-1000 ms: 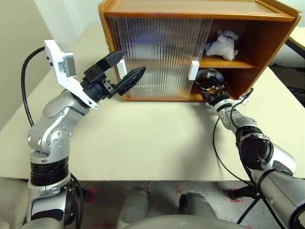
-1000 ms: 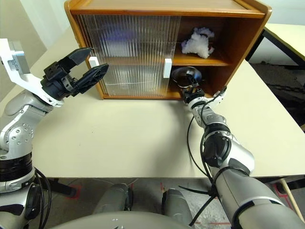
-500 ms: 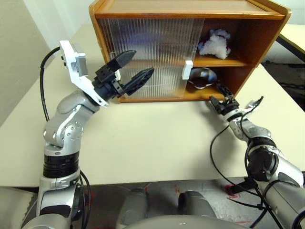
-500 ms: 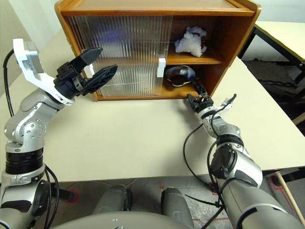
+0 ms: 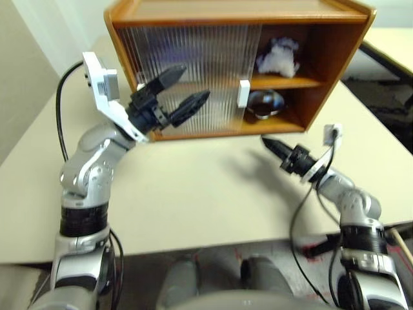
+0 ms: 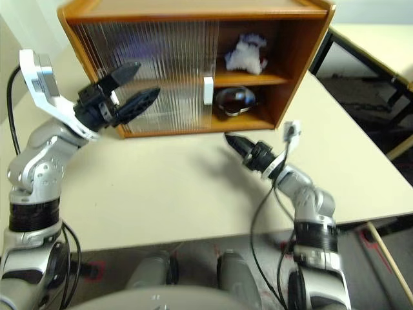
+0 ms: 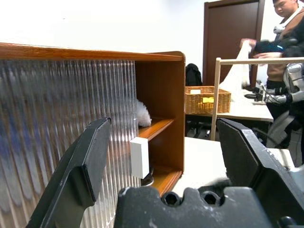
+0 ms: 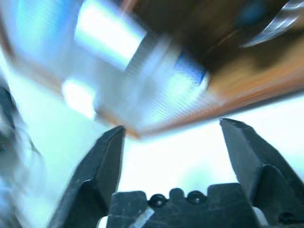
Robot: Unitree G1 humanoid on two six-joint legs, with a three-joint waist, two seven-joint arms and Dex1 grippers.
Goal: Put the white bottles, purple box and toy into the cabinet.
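The cabinet (image 5: 335, 45) stands at the back of the table. Its two ribbed doors (image 5: 193, 58) cover the left part and the right part is open. The fluffy white toy (image 5: 277, 57) lies on the upper shelf. My left gripper (image 5: 193, 81) hangs open in front of the doors, holding nothing; in its wrist view a white handle (image 7: 139, 156) lies between its fingers (image 7: 88, 161). My right gripper (image 5: 270, 143) hovers over the table in front of the open side, open and empty. A purple shape and pale shapes show dimly through the ribbed doors.
A round silver bowl (image 5: 263, 103) sits in the lower open compartment. The beige table (image 5: 206, 194) spreads wide in front of the cabinet. Beyond it stand another table with a wicker basket (image 7: 207, 99) and a person (image 7: 285, 28).
My right gripper has drawn back from the bowl in the lower compartment to above the table and has rolled. The left gripper has moved slightly to the right. The camera has shifted.
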